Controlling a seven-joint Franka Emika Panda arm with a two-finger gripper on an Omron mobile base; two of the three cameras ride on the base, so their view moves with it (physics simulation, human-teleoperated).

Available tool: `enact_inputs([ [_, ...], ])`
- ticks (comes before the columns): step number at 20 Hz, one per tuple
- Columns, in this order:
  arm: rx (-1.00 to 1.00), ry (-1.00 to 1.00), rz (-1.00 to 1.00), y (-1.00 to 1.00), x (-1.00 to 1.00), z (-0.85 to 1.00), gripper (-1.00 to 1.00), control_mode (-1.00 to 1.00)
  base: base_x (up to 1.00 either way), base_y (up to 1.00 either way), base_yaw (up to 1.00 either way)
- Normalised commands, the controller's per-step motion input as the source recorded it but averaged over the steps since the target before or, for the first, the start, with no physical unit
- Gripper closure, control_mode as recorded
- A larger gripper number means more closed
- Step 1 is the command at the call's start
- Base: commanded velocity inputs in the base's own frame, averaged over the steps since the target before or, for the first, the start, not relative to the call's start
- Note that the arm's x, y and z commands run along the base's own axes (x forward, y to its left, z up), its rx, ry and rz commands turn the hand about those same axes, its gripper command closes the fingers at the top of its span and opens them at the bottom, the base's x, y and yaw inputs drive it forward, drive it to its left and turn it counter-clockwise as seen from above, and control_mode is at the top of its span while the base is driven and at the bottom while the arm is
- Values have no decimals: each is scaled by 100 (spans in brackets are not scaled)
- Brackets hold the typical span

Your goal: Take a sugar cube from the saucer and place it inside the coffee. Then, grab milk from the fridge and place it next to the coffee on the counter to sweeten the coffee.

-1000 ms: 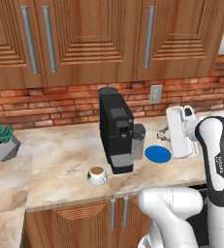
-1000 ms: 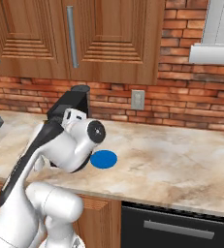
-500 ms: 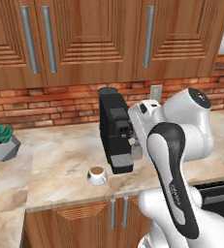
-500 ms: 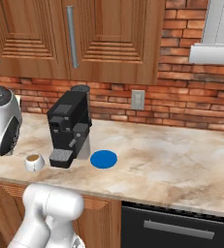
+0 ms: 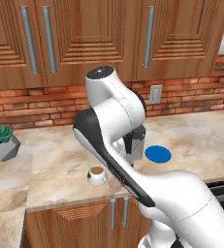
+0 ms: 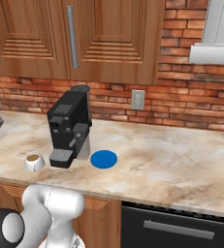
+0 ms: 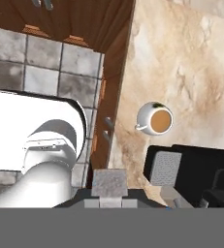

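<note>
The small white cup of brown coffee [image 5: 97, 175] stands on the beige, brown-veined marble counter [image 5: 60, 167] at the lower centre-left of the left base view, near the front edge. In the right base view the cup [image 6: 34, 162] sits at the left, just beside the drip tray of the tall black coffee machine [image 6: 70, 127]. The flat, round, bright blue saucer [image 6: 104, 159] lies on the other side of the machine, near the middle of that frame; in the left base view the saucer [image 5: 157, 154] shows right of centre, clear of the white arm [image 5: 113, 116], which fills the middle of that frame and hides most of the machine. No cube can be made out on the saucer.

The hand view looks down on the counter edge, with the cup [image 7: 155, 119] at centre right, upright and full. The gripper [image 7: 110, 190] sits at the bottom of that frame, its fingers holding a sugar cube between them.

A green potted plant in a grey pot [image 5: 1, 142] stands at the far left of the left base view.
</note>
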Motion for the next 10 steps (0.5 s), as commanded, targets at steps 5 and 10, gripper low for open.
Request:
enact_inputs([
  [5,0,0,0,1,7,-29,100,-100,0,0,0],
  [10,0,0,0,-19,8,-96,100,-100,0,0,0],
])
